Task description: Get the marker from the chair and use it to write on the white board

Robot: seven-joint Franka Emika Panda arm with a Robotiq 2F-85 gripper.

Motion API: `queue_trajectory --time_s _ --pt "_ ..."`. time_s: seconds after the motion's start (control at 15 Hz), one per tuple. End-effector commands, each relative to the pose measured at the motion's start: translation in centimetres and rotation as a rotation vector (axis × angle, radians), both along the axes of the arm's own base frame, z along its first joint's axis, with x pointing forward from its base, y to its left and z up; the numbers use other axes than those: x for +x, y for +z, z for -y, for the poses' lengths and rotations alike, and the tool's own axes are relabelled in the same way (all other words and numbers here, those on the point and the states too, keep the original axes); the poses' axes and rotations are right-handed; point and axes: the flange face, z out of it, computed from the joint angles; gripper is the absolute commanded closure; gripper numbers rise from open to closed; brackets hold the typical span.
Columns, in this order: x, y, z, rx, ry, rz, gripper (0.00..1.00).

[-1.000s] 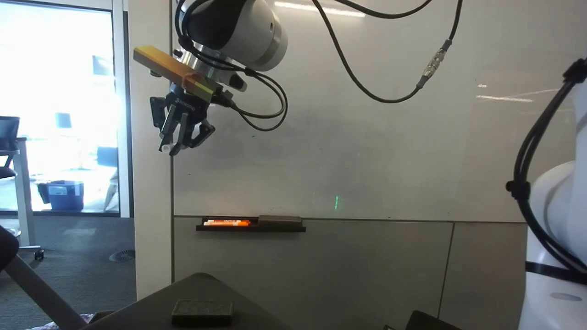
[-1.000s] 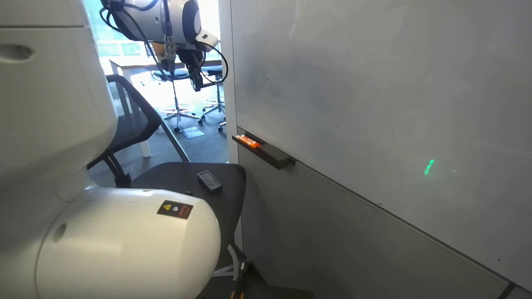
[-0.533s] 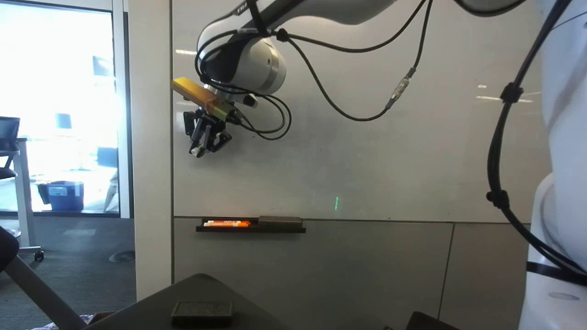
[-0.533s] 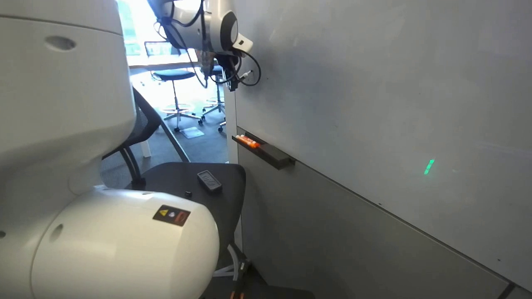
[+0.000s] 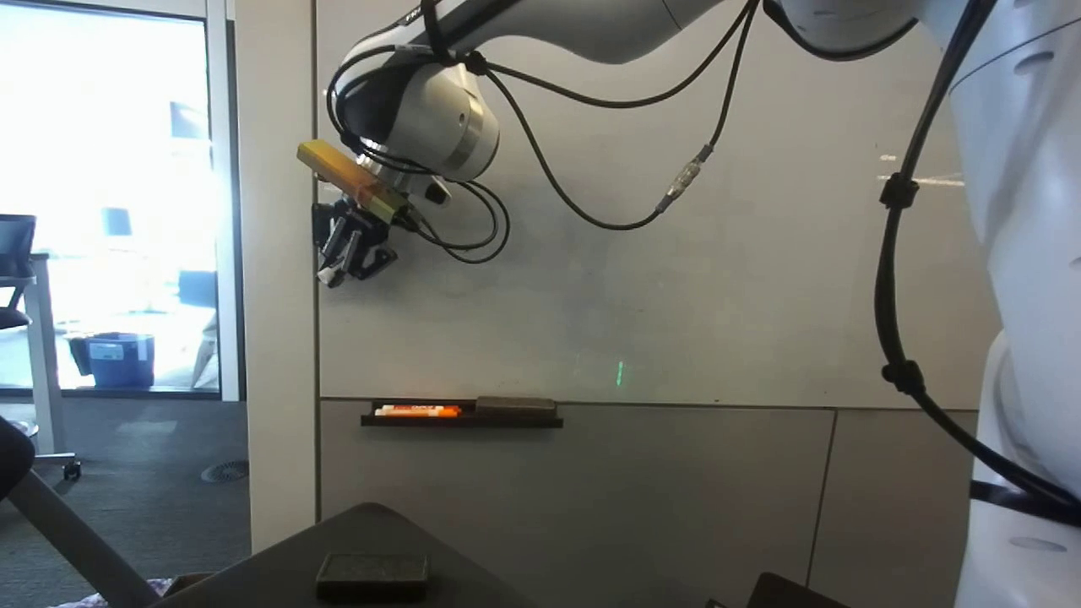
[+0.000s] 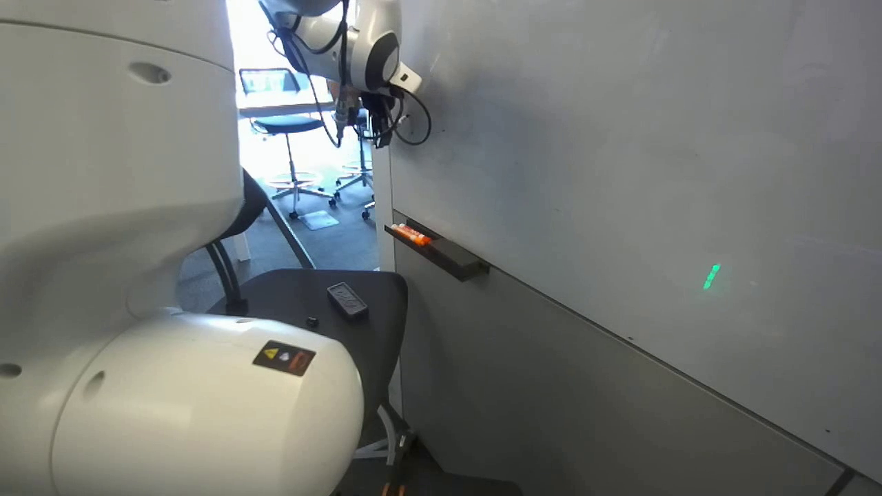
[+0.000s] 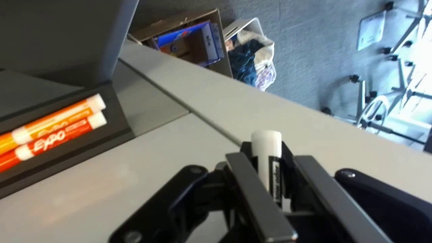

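Bright daylight fills a glass window (image 5: pixel 101 169) beside a broad, glossy white board (image 5: pixel 718 295); a robot arm (image 5: pixel 608 34) holds its gripper (image 5: pixel 329 275) near the board's edge seam (image 5: pixel 318 355) on the window side; its jaws stand narrow, clamped on the marker (image 7: pixel 271 165), whose white end and "low odor" label show between the fingers (image 7: pixel 261 202) in the wrist view; an eraser (image 6: pixel 348 301) and a small dark object (image 6: pixel 312 322) lie on the chair (image 6: pixel 279 293); lower on the wall, a tray (image 5: pixel 460 423) carries orange-toned markers (image 5: pixel 422 412) and a dark block (image 5: pixel 515 405); a short green stroke (image 6: pixel 712 276) shows on the board in both exterior views, its maker unknown.

Fetching looks done and writing appears the step in hand; whether the marker's far tip is uncapped, or touches the board, cannot be told; good work would call for shifting inward from the seam, so the whole line lands on one panel; the writing tip should meet the surface squarely or slightly aslant, with light contact, since a hard push could swivel the barrel in the grip; a slow pull along the board's plane, pressure even throughout, ought to give the cleanest result; the hanging cable (image 5: pixel 682 181) is best kept off the surface, the tray given a wide berth; a straight lift away at the finish should spare the ink a smear.
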Motion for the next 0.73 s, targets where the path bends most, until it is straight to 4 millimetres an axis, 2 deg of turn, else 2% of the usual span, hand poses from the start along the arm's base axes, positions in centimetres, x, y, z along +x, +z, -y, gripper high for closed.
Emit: queue_trajectory --time_s 0.0,0.27,0.67 --pt "-1.6 2.1 -2.9 0.088 0.106 -0.017 0.89" --pt "-4.5 3.5 -5.4 0.232 0.188 -0.129 0.89" --pt "-7.8 6.0 -6.5 0.392 0.326 -0.261 0.89"
